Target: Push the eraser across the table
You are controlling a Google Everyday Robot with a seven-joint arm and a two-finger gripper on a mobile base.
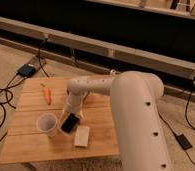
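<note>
- white plastic arm (pixel 136 100), the biggest thing in view, bends in from the right and reaches down over the middle of the table; we judge it is lowered this way to get behind the eraser for a shove.
- light wooden table (pixel 28 145), low and planked, carries everything else, with bare planks at the left and front edges.
- pale cup (pixel 46 123) stands upright near the front left, just beside the eraser, so a push that way could knock it.
- beige block (pixel 82 135) lies flat to the eraser's front right, close or touching; we cannot tell which.
- black eraser (pixel 69 123) lies flat and slanted between cup and beige block, right under the arm's tip.
- orange carrot-like piece (pixel 47 94) lies well apart at the back left.
- gripper (pixel 71 108) points down at the eraser's far end; contact is unclear, and it is part open. we judge it carries nothing.
</note>
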